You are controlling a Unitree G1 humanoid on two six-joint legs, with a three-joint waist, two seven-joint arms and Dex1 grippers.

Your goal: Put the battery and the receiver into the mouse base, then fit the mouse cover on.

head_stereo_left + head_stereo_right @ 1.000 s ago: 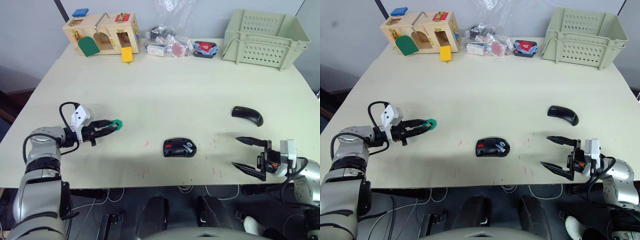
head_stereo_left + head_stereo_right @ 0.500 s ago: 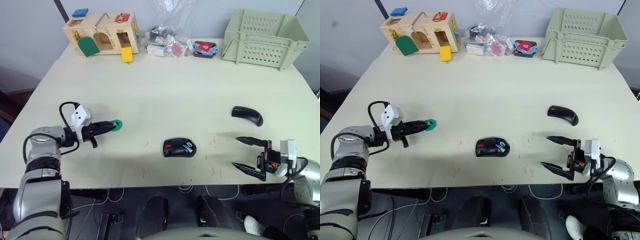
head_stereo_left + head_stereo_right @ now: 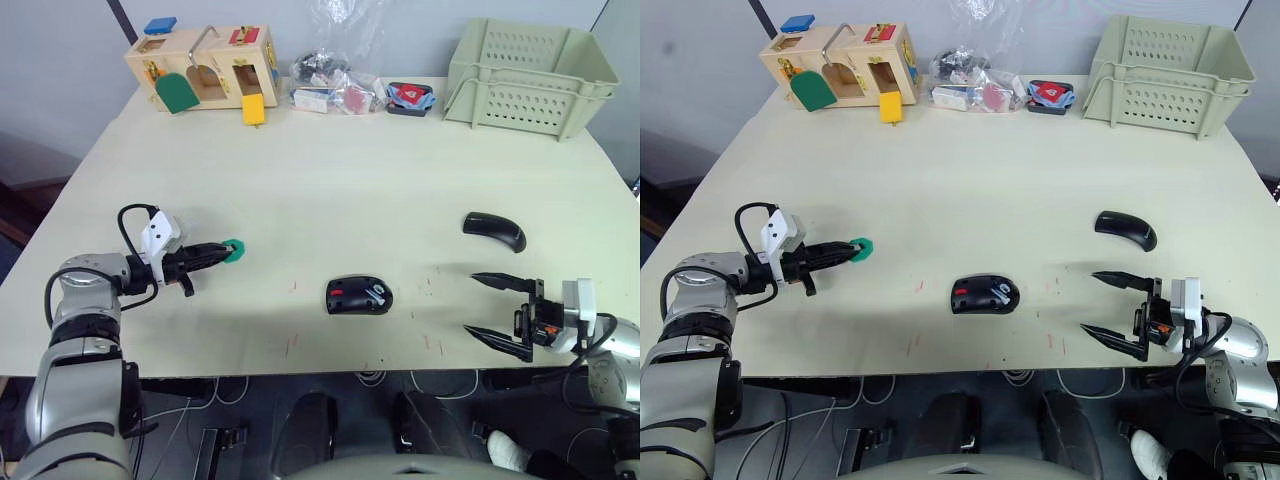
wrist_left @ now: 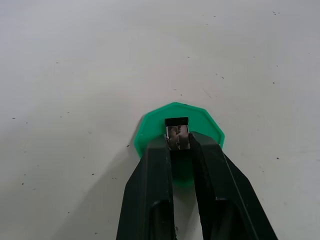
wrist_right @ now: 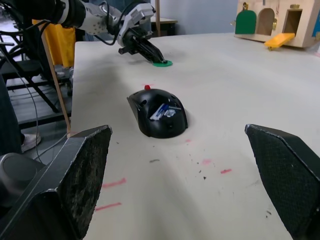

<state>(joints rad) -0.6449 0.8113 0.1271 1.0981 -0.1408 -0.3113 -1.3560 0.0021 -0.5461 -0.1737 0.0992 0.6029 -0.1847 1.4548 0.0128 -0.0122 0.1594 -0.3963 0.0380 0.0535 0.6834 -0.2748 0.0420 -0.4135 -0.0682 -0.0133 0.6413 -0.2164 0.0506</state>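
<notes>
Fingers [image 4: 150,185] pinching seemingly upright receiver [image 4: 177,134]

The table [image 3: 340,170] has a matt, pale surface, speckled with small dark flecks and faint red marks. The mouse cover [image 3: 495,231] is glossy black plastic, and the mouse base [image 3: 359,296] is smooth black plastic with a slight sheen. The receiver [image 4: 177,136] shows a shiny metal plug with a black plastic end, above a smooth green plastic disc [image 4: 180,131]. The left gripper [image 4: 179,150] has matt black fingers; the right gripper's pads [image 5: 80,175] look rough and grainy. At the back stand a wooden toy box [image 3: 203,65], a matt plastic crate [image 3: 528,75] and clear, crinkled plastic bags [image 3: 335,85].
</notes>
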